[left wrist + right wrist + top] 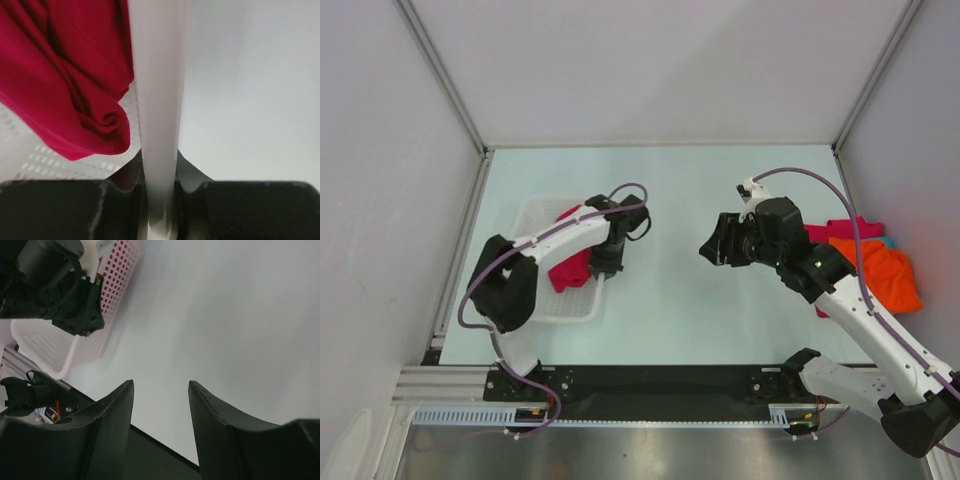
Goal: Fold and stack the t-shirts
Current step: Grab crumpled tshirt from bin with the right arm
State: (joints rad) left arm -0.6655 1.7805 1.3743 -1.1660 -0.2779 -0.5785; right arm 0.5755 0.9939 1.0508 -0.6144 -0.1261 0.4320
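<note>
A crimson t-shirt [570, 268] [65, 90] lies crumpled in the white lattice basket [535, 212] at the left. My left gripper [607, 268] [159, 185] is shut on the basket's right wall [159, 100], which runs as a white band between its jaws. At the right edge lie an orange t-shirt [885, 272], a magenta-pink one [840, 232] and a sliver of teal [887, 243]. My right gripper [712, 250] [161, 385] hangs open over the bare table, holding nothing and facing the basket [75, 347].
The pale table [670, 300] is boxed in by white walls on three sides. A black rail [660, 385] with both arm bases runs along the near edge. The right wrist view shows the left arm's gripper [75, 315] at the basket.
</note>
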